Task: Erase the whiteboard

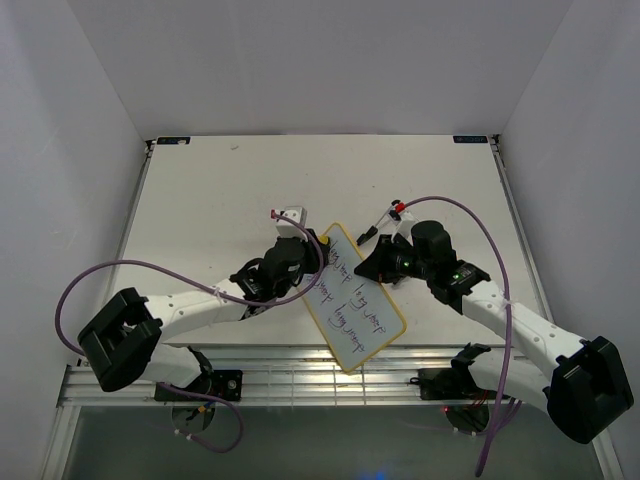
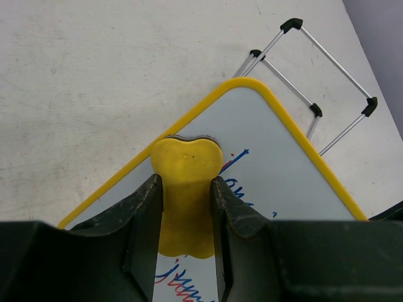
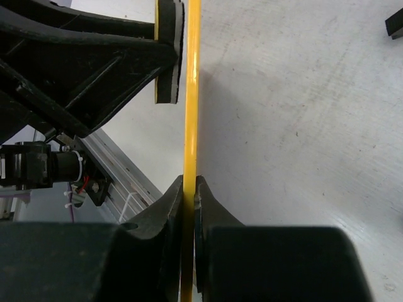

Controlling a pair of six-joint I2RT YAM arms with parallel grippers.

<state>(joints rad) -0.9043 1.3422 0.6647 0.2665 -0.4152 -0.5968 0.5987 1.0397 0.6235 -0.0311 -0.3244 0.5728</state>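
Left gripper [image 2: 186, 182] clamped on yellow eraser [image 2: 186, 154] at corner of scribbled whiteboard [image 2: 283, 173], right gripper [image 3: 189, 189] pinching its yellow edge, white table [image 1: 200, 200] beneath

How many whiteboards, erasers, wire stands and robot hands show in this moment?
whiteboard: 1
yellow eraser: 1
wire stand: 1
hands: 2 (left hand shut on the yellow eraser, right hand shut on the whiteboard's frame)
Total: 5
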